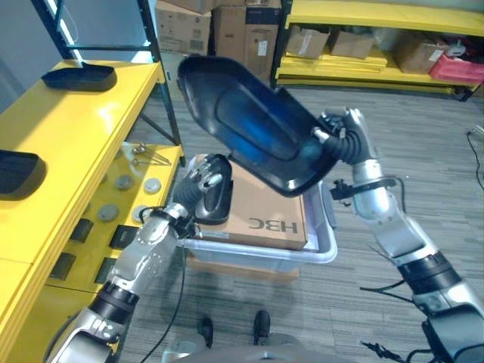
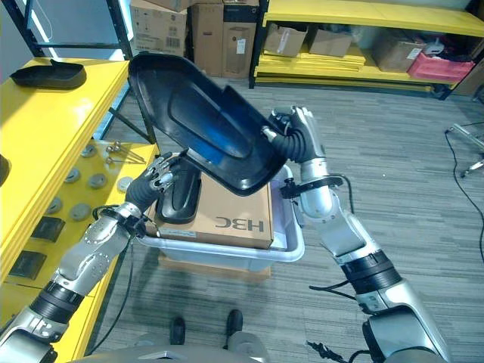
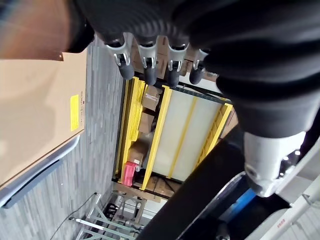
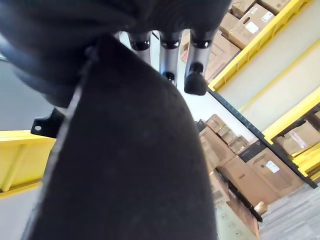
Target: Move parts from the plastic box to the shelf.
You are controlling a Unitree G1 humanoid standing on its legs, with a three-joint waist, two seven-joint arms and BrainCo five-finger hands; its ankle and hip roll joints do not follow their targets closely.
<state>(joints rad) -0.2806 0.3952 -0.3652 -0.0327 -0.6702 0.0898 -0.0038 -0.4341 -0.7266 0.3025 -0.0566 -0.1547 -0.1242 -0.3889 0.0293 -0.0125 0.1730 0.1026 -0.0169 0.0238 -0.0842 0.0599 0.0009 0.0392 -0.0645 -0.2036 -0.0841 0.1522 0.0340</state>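
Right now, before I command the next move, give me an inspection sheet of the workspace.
Surface: yellow shelf, two black parts lying on it.
Job's things: large black part held up over the plastic box; small black part on a cardboard box inside it.
Clutter: metal discs on the lower shelf level.
Hands: right hand grips the large black part; left hand is open and empty above the small black part.
Cables: black ones along the arms and on the floor at the right.
Surroundings: grey floor, racks with cartons.
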